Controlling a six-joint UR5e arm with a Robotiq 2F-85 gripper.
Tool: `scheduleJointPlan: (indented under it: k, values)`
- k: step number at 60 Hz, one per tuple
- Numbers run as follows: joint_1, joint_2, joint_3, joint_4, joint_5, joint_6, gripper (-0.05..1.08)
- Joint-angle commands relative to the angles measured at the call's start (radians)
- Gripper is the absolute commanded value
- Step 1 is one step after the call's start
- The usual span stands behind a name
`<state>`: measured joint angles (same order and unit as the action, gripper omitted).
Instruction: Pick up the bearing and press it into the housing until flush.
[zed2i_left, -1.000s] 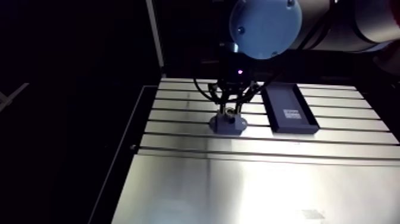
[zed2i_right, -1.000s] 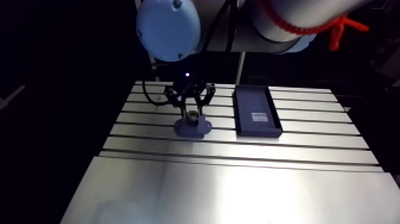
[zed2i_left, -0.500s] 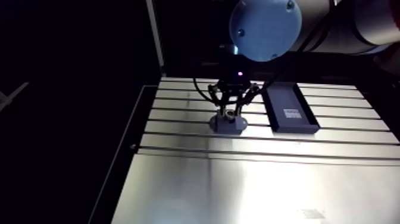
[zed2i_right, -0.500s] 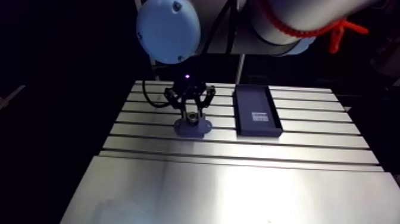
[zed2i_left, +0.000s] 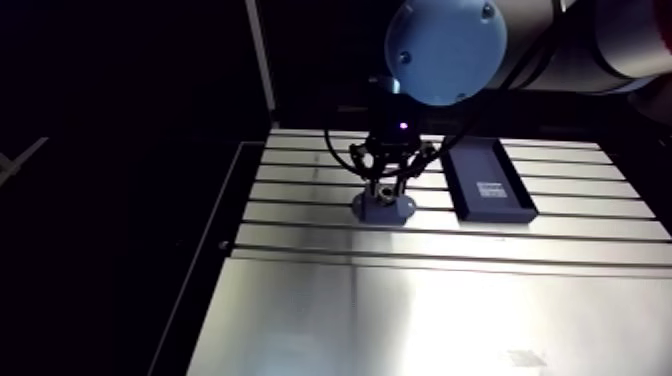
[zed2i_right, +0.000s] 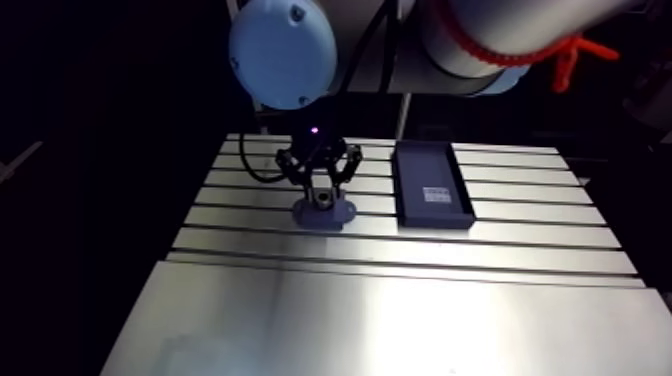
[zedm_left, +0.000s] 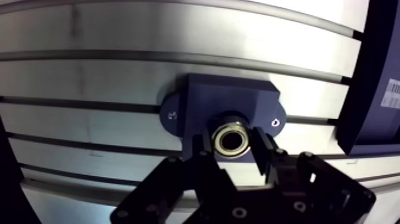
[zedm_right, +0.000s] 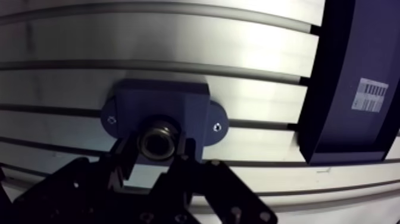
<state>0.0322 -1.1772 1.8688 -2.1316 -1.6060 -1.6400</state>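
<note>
Bearing (zedm_left: 231, 138): metal ring, clenched between the two fingers (zedm_left: 262, 152), sitting right at the round bore of the housing, bore axis facing up.
Claw (zedm_left: 233, 146): closed on the bearing from both sides, hanging straight over the housing; no gap visible between pads and ring.
Housing (zedm_left: 232, 101): dark blue block with two small flange holes, flat on the table (zed2i_left: 400, 300), in the far half, just left of the tray.
Tray (zed2i_left: 487, 180): dark, shallow, with a small white label inside; right of the housing, apart from it, not involved at present.
Done: pick-up complete, judging by the grip; bearing brought over the bore and lined up with it.
Depth of seat: cannot tell whether only resting at the mouth or partly in; ring's top face seems to stand above the block, so probably not flush.
Left to do: press down until level with the housing's top face, then release and lift clear.
Risk: slight tilt on entry, likely to jam the ring before bottoming.
</note>
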Motion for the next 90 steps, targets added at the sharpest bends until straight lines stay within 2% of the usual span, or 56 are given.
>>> scheduleJointPlan:
  k: [1,30,41,90]
  values:
    - [0.000,0.000,0.000,0.000,-0.001,0.004,0.68]
    - [0.000,0.011,0.004,-0.001,-0.001,0.003,0.68]
    - [0.000,0.014,0.004,-0.050,0.000,-0.001,0.68]
    - [-0.002,0.006,0.014,-0.048,-0.001,-0.001,0.68]
